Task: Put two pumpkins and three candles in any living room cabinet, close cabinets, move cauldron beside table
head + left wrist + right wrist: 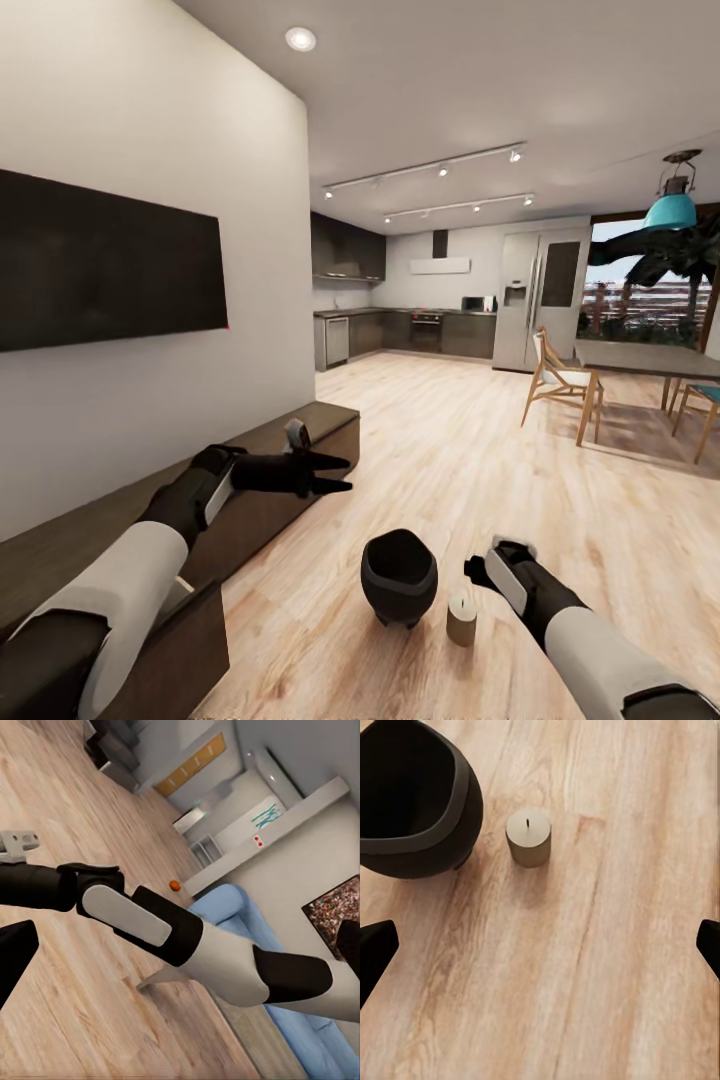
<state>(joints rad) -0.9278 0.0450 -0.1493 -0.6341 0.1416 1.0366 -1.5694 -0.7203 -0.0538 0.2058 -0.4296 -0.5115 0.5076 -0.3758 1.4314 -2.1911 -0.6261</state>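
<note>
The right gripper (pixel 540 952) hangs spread wide and empty over the wood floor (pixel 450 470), lined up on the candle (pixel 529 836) at its 12 o'clock — likely the next pick. The cauldron (pixel 399 577) stands just beside the candle. The left gripper (pixel 335 474) points out past the cabinet (pixel 300 425) with its fingers parted, seemingly empty.

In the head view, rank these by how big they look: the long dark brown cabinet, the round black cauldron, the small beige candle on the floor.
1. Long dark brown wood cabinet, by far the largest.
2. Round black cauldron.
3. Small beige cylindrical candle, smallest.
Cauldron and candle stand side by side on the floor, so nearness doesn't skew that pair.
</note>
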